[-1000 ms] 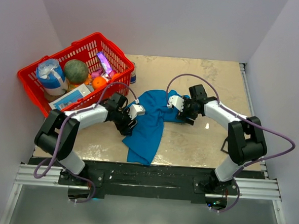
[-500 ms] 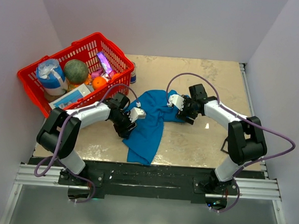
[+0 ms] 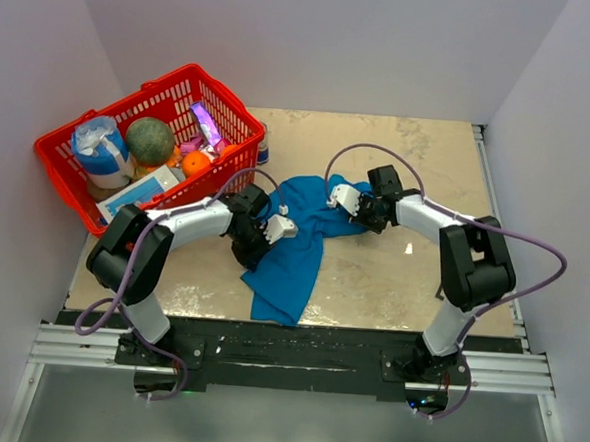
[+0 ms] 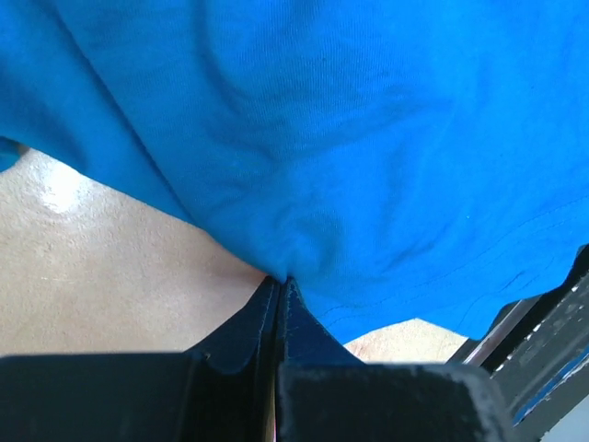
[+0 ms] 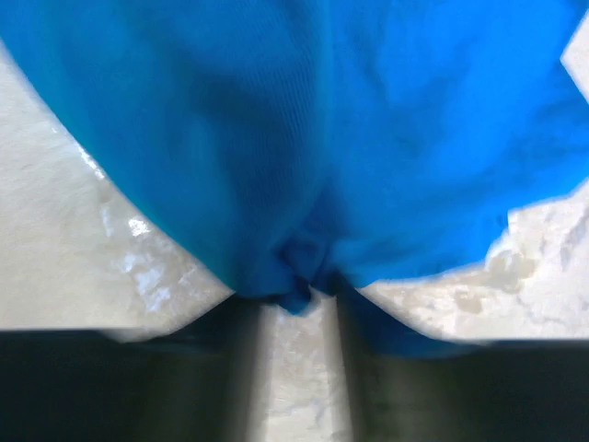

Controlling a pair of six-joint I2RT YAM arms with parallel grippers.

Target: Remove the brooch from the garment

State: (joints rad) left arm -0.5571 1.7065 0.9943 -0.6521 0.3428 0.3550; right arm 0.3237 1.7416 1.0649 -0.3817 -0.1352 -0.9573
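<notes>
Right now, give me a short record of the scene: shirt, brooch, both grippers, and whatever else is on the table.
garment: blue T-shirt, crumpled on the table between the two arms
brooch: not visible in any view
left gripper: shut on a fold at the garment's edge
right gripper: closing on a bunched fold of the garment; view blurred
other: filled red basket, far left

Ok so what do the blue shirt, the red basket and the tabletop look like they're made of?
Shirt: soft matte knit cloth, probably cotton jersey, going by its fine ribbed weave and loose folds.
Basket: moulded plastic, slightly glossy, with an even red colour and an open lattice wall.
Table: beige, mottled like stone, with shiny glints. It could be stone or a stone-look laminate.
</notes>
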